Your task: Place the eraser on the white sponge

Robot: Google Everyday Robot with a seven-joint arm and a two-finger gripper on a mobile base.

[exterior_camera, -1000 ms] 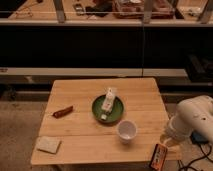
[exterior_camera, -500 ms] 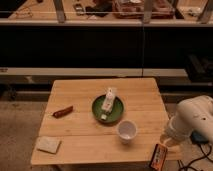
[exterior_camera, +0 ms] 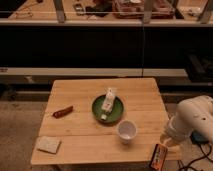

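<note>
The eraser (exterior_camera: pixel 158 156), a small dark block with an orange-red face, is in the air by the front right corner of the wooden table (exterior_camera: pixel 80 135), at or just past its edge. My gripper (exterior_camera: pixel 164 145) holds it at the end of my white arm (exterior_camera: pixel 195 120). The white sponge (exterior_camera: pixel 48 144), a pale speckled pad, lies at the table's front left corner, far from the gripper.
A green plate (exterior_camera: pixel 116 112) holding a white box (exterior_camera: pixel 108 100) sits mid-table. A white cup (exterior_camera: pixel 127 131) stands in front of it. A thin reddish-brown sausage-shaped item (exterior_camera: pixel 63 111) lies at the left. A dark counter runs behind the table.
</note>
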